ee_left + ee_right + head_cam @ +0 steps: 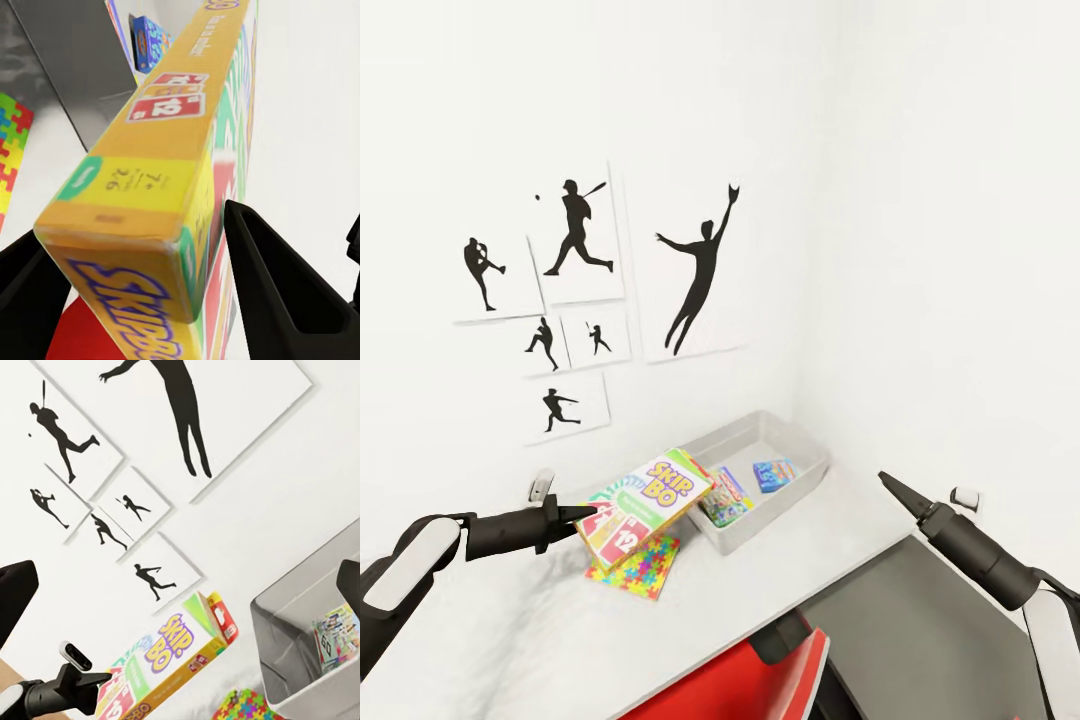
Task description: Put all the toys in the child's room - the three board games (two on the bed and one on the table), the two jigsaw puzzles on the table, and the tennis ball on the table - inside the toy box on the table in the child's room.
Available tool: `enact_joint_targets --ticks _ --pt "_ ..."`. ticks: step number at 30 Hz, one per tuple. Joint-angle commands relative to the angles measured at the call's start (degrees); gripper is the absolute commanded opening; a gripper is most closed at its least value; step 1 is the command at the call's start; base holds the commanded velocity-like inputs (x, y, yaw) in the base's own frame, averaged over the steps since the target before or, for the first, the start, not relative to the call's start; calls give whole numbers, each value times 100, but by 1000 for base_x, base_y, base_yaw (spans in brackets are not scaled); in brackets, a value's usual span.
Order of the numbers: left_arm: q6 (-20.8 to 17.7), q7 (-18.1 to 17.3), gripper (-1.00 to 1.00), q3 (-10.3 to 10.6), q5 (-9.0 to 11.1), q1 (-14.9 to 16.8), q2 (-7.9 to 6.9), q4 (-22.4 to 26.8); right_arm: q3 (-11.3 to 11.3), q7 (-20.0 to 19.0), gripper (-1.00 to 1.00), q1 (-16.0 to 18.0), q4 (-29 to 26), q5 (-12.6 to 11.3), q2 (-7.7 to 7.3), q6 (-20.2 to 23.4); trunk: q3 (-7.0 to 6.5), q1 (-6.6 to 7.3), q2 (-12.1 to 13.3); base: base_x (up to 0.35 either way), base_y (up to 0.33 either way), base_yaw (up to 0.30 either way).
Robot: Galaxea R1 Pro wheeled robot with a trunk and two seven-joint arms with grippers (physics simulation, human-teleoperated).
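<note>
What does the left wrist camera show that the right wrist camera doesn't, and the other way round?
Left wrist alone: the left gripper shut on the Skip-Bo box, its fingers against both faces, seen close up. Right wrist alone: the baseball posters on the wall and the left arm from outside. Both: the Skip-Bo box, the toy box and a jigsaw puzzle.
</note>
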State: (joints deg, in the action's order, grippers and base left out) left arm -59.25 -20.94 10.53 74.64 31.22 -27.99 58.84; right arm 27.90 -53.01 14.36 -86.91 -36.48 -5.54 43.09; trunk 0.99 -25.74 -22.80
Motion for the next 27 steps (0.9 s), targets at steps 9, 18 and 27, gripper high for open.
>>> enact_joint_targets --ticks 9,18,27 --pt "0 -59 -100 11 -38 7 -5 -4 5 -7 100 5 9 -17 -2 33 11 -5 -11 74 22 3" --pt "-3 -59 -100 11 -39 7 -5 -4 9 -8 100 4 92 -15 -1 33 11 -5 -11 19 5 0" --pt "1 -51 -100 5 -38 7 -5 -4 5 -7 100 5 95 -17 -3 0 11 -5 -11 64 21 0"
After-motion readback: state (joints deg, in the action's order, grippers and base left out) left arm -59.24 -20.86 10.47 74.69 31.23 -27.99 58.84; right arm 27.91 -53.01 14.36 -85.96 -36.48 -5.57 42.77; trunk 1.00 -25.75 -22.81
